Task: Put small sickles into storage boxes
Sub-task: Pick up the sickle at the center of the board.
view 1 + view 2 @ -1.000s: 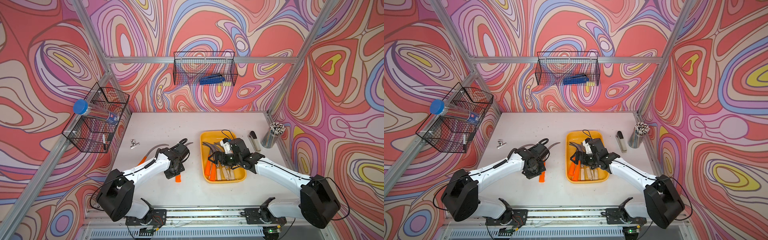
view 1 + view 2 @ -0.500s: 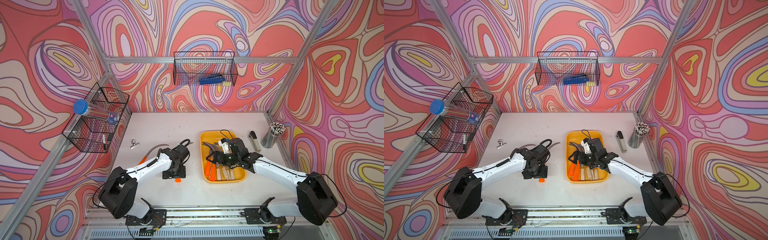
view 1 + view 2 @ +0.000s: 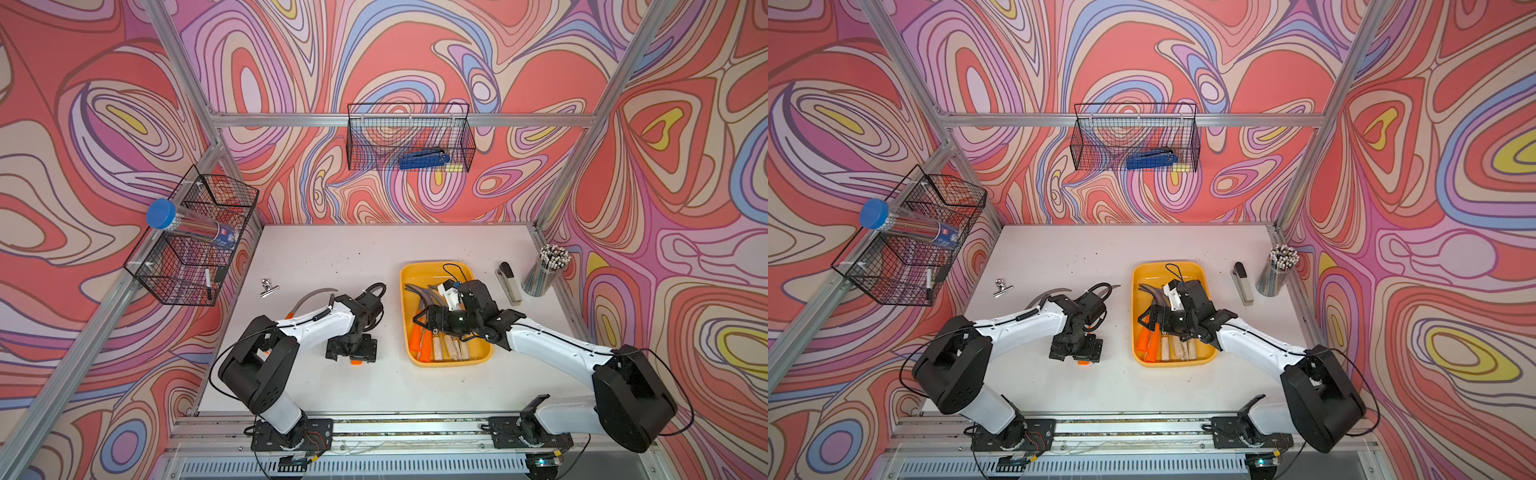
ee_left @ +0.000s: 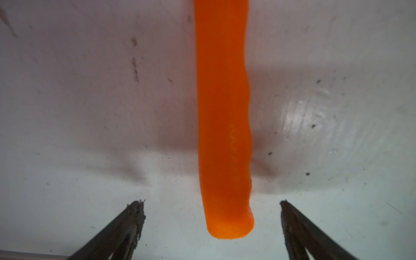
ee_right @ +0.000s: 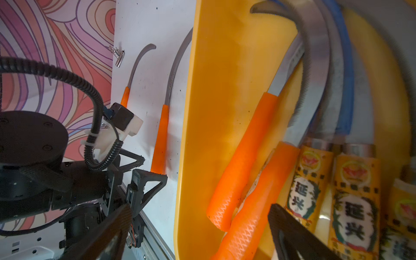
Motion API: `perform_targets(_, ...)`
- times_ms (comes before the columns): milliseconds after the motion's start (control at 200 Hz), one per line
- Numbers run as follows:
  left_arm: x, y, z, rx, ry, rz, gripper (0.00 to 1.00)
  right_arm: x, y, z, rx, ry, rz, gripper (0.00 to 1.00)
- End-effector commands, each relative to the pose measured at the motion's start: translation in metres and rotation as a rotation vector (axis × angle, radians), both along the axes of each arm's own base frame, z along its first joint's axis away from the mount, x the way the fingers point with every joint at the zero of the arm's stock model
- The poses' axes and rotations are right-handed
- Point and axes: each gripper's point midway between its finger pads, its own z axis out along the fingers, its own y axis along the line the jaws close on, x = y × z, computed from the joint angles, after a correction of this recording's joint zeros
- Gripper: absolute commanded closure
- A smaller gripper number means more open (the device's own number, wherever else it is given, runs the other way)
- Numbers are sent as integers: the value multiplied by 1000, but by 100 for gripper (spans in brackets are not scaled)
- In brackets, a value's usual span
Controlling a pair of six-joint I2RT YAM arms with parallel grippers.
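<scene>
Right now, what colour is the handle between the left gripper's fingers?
Bright orange handle; left wrist view shows it best.

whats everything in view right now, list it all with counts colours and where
yellow tray: one, yellow, right half of table
sickles in tray: six, two orange handles, four pale labelled handles, grey blades
sickles on table: two, orange handles, left of tray
binder clip: one, silver, left side of table
stapler: one, grey-black, right of tray
pencil cup: one, back right corner
wire baskets: two, black, back and left walls
blue item: one, back basket
capped tube: one, clear, blue cap, left basket
table: one, white
left gripper: open, over an orange handle
right gripper: open, over tray
</scene>
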Motion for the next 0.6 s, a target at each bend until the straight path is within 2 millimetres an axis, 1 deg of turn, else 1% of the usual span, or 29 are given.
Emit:
perform_targets(0, 1, -7, 1, -16, 26, -31, 13, 2, 0, 0, 10, -16, -5, 2)
perform_targets(35, 2, -8, 0, -18, 31, -31, 16, 2, 0, -1, 12, -13, -5, 2)
perform_targets(70, 1, -8, -3, -19, 39, -32, 21, 2, 1, -1, 13, -12, -5, 2)
perform_targets(120, 2, -8, -5, -15, 45, -32, 25, 1, 0, -1, 14, -12, -5, 2)
perform_targets(160, 1, -8, -8, -8, 49, -30, 33, 1, 0, -1, 14, -14, -5, 2)
perform_targets(200, 1, -7, -9, -6, 50, -27, 39, 1, 0, 0, 14, -16, -4, 2)
perform_targets(320, 2, -8, -12, -8, 46, -19, 44, 0, -1, -2, 8, -15, 0, 2)
perform_targets(346, 2, -8, -13, -7, 44, -18, 47, 0, -1, -3, 7, -14, 0, 2)
perform_targets(461, 3, -6, -13, 1, 38, -16, 50, 0, -1, -4, 8, -11, 0, 2)
perform_targets(481, 3, -6, -14, 1, 38, -15, 54, 0, -1, -4, 8, -10, -1, 2)
perform_targets(531, 2, -6, -14, 2, 38, -11, 57, 0, 0, -4, 10, -11, 1, 2)
perform_targets(551, 2, -6, -15, 1, 37, -11, 61, 0, 0, -3, 11, -12, 0, 2)
perform_targets(596, 2, -5, -16, 4, 38, -8, 64, 0, 0, -3, 11, -12, 0, 2)
